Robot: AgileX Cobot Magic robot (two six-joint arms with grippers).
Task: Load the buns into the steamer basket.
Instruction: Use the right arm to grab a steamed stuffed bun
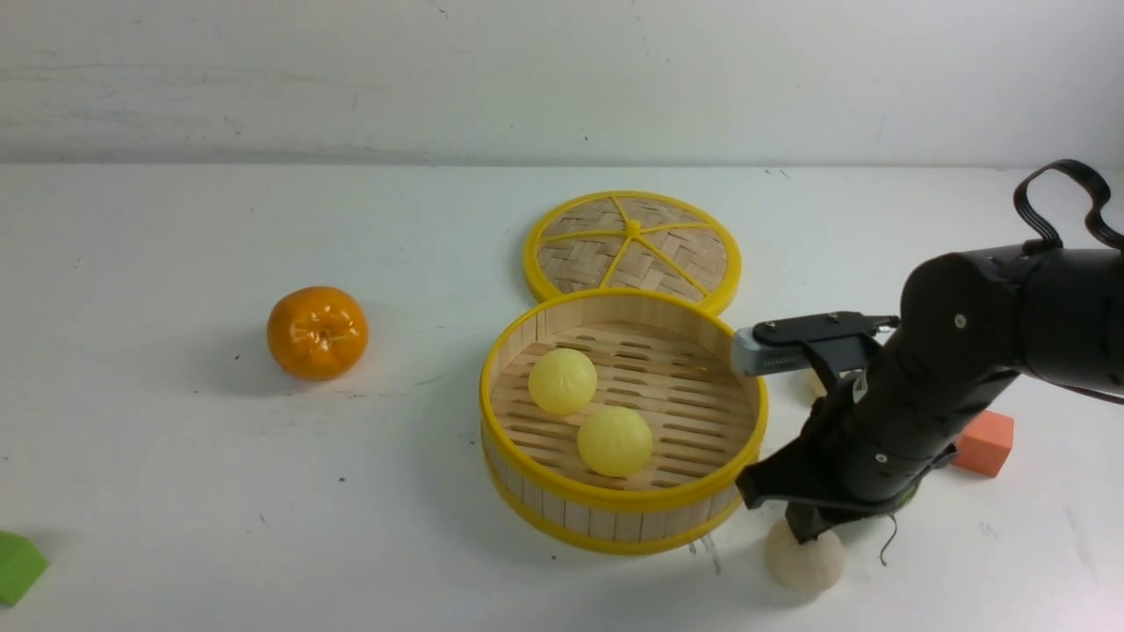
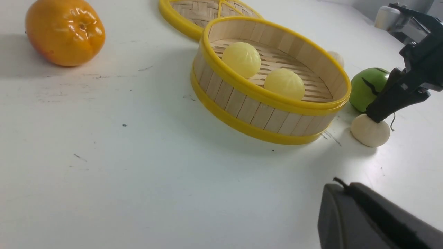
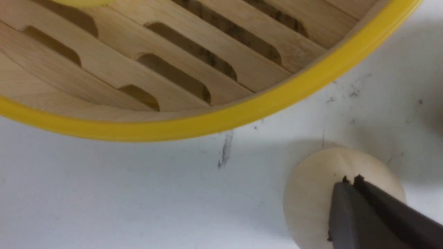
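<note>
Looking at the right gripper point(image 1: 803, 531): jaws pinched fully together right on the crown of a cream bun point(image 1: 803, 562), which sits on the table just outside the steamer basket point(image 1: 615, 502), off its near-right rim. Can't tell if they've actually caught it. 2 yellow buns point(image 1: 562, 380) sit inside the basket. The left gripper point(image 2: 341, 193) is closed too, and empty.

White table top point(image 1: 176, 483): scuffed, with dark specks. Glossy orange plastic tangerine point(image 1: 317, 333): standing on the left half, alone. Flat round woven bamboo lid with yellow rim and spokes point(image 1: 632, 246): lying flat, far centre. Green black-striped watermelon ball point(image 2: 368, 88): right side, partly hidden. Orange foam block point(image 1: 985, 443): right side. Green block point(image 1: 18, 566): near left edge, cut off by the frame.
</note>
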